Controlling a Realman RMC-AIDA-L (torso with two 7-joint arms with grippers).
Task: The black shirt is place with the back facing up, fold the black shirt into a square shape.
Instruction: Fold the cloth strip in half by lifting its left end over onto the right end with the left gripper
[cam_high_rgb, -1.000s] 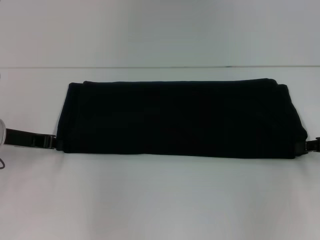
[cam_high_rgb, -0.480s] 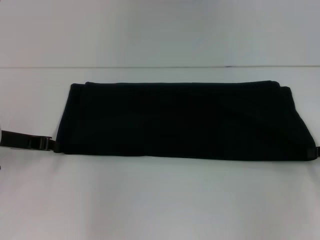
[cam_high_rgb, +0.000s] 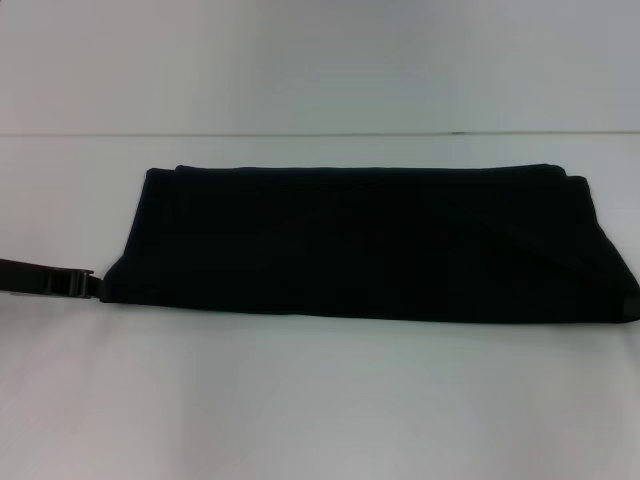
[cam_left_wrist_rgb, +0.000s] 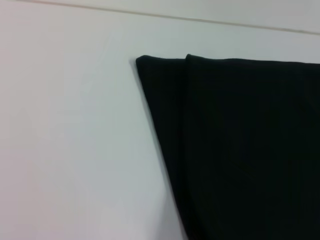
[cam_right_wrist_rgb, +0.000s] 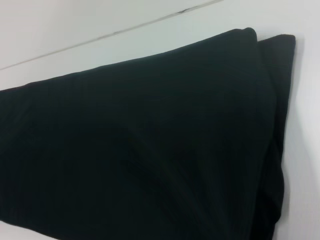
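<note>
The black shirt (cam_high_rgb: 365, 240) lies folded into a long flat band across the white table (cam_high_rgb: 320, 400), plain side up. My left gripper (cam_high_rgb: 97, 286) reaches in low from the left edge, and its tip meets the band's near left corner, shut on the cloth. Only a sliver of my right gripper (cam_high_rgb: 633, 306) shows at the right edge, against the band's near right corner. In the left wrist view the black shirt (cam_left_wrist_rgb: 240, 150) shows a far corner with two stacked layers. The right wrist view shows the black shirt (cam_right_wrist_rgb: 150, 150) with its layered end.
Bare white table surrounds the band on the near and far sides. A thin seam line (cam_high_rgb: 320, 134) runs across the table behind the shirt.
The band's near corners have spread outward, the right one now reaching the frame's right edge. The left gripper has drawn slightly left and the right gripper has slid almost out of the head view.
</note>
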